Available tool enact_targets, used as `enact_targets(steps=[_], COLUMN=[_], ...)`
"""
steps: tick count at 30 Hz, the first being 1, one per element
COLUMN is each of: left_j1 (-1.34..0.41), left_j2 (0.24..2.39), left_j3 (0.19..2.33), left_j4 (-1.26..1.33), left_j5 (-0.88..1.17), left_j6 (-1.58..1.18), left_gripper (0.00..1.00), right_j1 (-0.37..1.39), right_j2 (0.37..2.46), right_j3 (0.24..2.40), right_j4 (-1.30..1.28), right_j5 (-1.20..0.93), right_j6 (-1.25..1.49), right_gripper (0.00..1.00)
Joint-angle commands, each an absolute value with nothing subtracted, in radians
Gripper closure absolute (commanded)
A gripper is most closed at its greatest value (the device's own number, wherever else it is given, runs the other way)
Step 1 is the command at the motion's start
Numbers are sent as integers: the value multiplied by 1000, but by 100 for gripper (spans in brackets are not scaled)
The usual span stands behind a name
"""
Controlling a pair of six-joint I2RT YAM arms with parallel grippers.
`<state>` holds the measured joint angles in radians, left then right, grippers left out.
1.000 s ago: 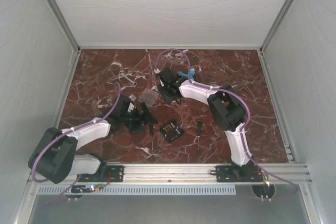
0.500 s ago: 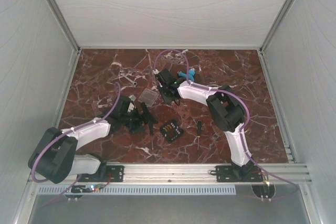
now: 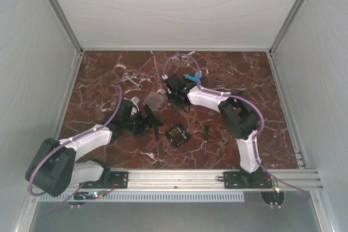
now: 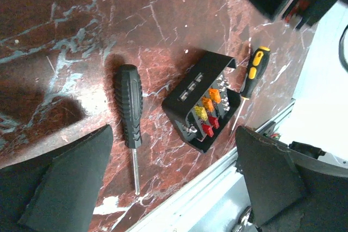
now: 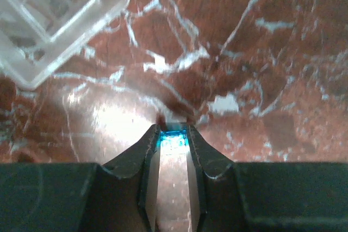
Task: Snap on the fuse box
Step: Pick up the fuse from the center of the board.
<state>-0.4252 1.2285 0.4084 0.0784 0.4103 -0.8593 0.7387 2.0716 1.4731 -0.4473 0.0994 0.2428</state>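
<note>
Marbled desk [image 5: 261,52]: we see the right end effector [image 5: 174,129] newly clamped on a blue piece [image 5: 174,141], lid [image 5: 51,23] ahead-left untouched; left end effector [image 4: 174,134] apart.

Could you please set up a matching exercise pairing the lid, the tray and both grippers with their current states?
Things:
1. lid
2. tray
3. left gripper
4. right gripper

States:
A. jaws wide apart, empty
B. pinching a small blue piece
C. clear, lying on the table
D. black, uncovered, coloured fuses inside

Pairs: 1-C; 2-D; 3-A; 4-B
</note>
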Motion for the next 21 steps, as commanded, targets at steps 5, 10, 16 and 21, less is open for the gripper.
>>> enact_targets(steps=[5,10,16,21], left_j1=[-444,-515,-625,-684], left_j2=[1103,1029,987,1007], left_j3=[389,384,361,369], left_j4=[245,345,498,579], left_j5=[305,172,-19,-85], left_j6=[-897,-876,-811,-734], left_gripper=[13,24,37,45], right_j1=[742,742,743,743], right_j2=[1814,1685,1552,1468], right_j3=[1336,1260,1171,1112], right_j4=[-354,-276,-169,-113], right_j5=[6,-62,-120,-134], right_j6=[377,468,569,627], right_gripper=[82,82,82,82])
